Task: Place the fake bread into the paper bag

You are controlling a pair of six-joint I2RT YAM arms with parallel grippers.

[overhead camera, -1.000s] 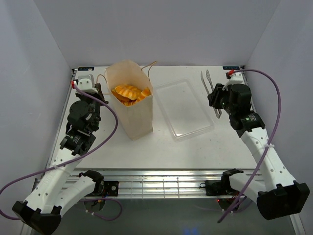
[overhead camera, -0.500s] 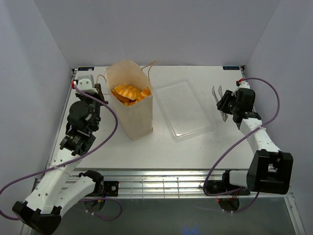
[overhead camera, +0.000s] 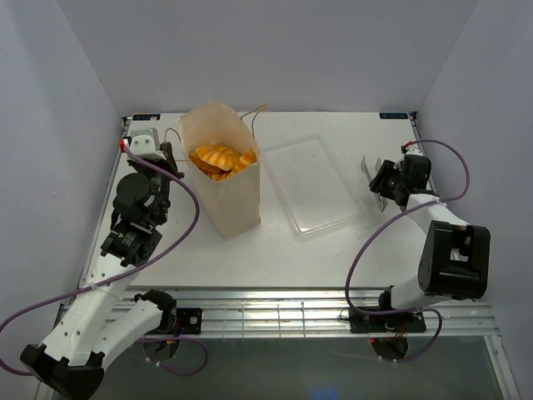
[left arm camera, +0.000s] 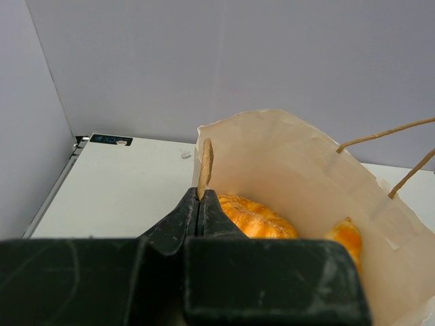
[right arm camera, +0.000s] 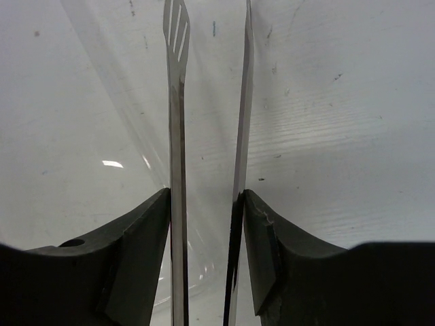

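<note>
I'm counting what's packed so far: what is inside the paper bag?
Inside the paper bag lie orange and golden pieces of fake bread, piled together. Whatever is under them, and the exact count, is hidden by the pile and the bag's walls.

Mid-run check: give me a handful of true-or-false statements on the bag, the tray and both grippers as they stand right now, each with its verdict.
1. The paper bag stands upright with fake bread inside. True.
2. The clear tray holds two croissants. False: no pastry shows in it.
3. The left gripper is pinched shut on the paper bag's handle. True.
4. The right gripper holds nothing. False: metal tongs sit between its fingers.
5. In the top view, the paper bag stands to the right of the clear tray. False: it stands to the left of it.
</note>
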